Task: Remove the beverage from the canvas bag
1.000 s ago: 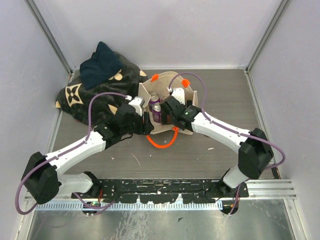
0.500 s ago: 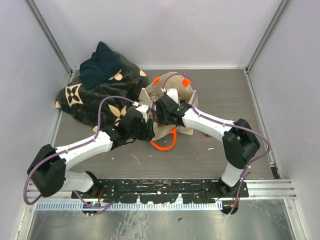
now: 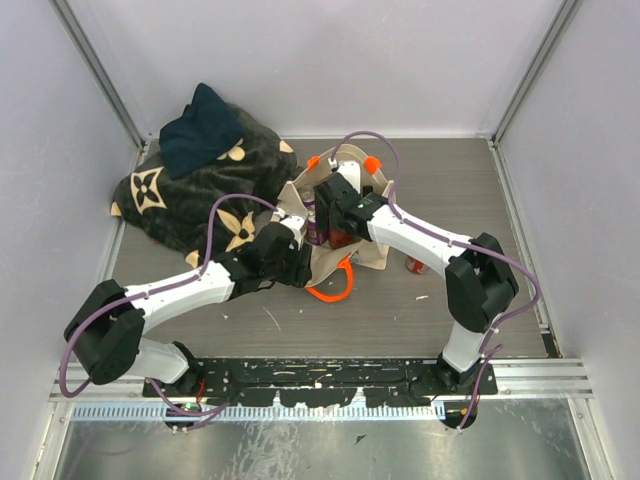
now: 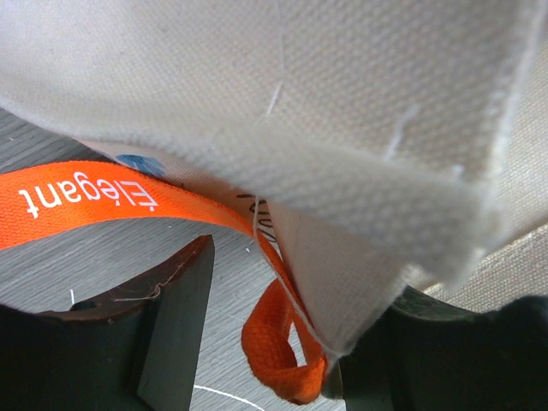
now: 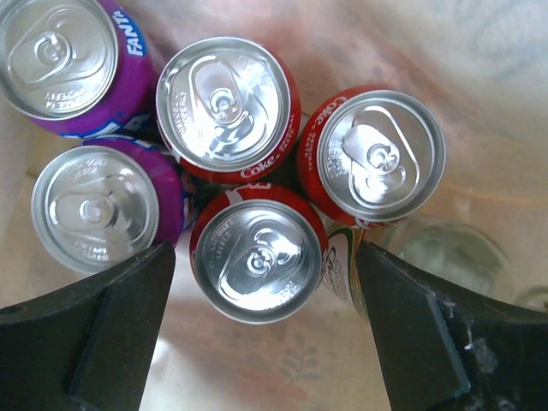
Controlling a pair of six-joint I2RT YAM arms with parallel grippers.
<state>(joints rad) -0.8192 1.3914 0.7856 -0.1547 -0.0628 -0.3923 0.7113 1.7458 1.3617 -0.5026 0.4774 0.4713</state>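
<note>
red aluminium Coke can [image 5: 259,254] upright among other cans [image 5: 227,107] inside beige canvas bag [image 4: 385,86] | likely stiff, smooth, heavy if full: take the side walls | right gripper [image 5: 264,255] wide open astride it, empty | left gripper [image 4: 300,287] at bag edge, grip unclear

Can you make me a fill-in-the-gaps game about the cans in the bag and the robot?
Inside the canvas bag stand three red Coke cans and ___ purple Fanta cans. The right pincer hangs over the cans with its jaws ___. The bag's strap handle is coloured ___.
Missing words: two, open, orange.
</note>
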